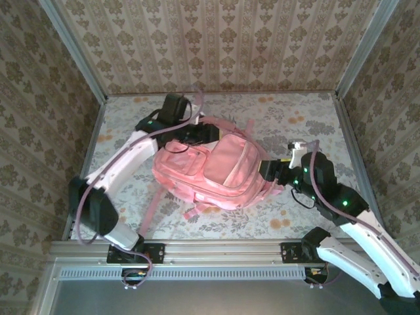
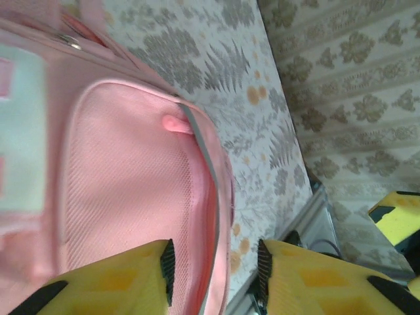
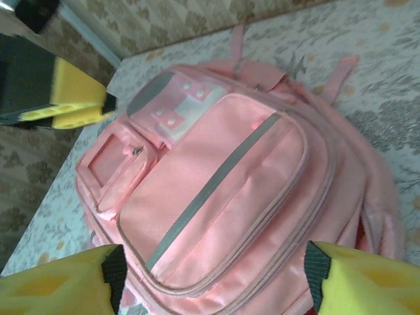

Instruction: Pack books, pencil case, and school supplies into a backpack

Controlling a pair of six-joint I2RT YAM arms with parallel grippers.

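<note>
The left arm stretches forward, elbow bent. Its left gripper stands partly open, fingers above the large light pink fabric backpack, not clamped. The right gripper gapes wide and empty, the backpack just ahead. The backpack's contents are hidden.

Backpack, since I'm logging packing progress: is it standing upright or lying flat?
Lying flat. The backpack rests on its back on the table, its front facing up toward the overhead camera.

Floral tablecloth; patterned wallpaper walls; metal rail nearside.
</note>
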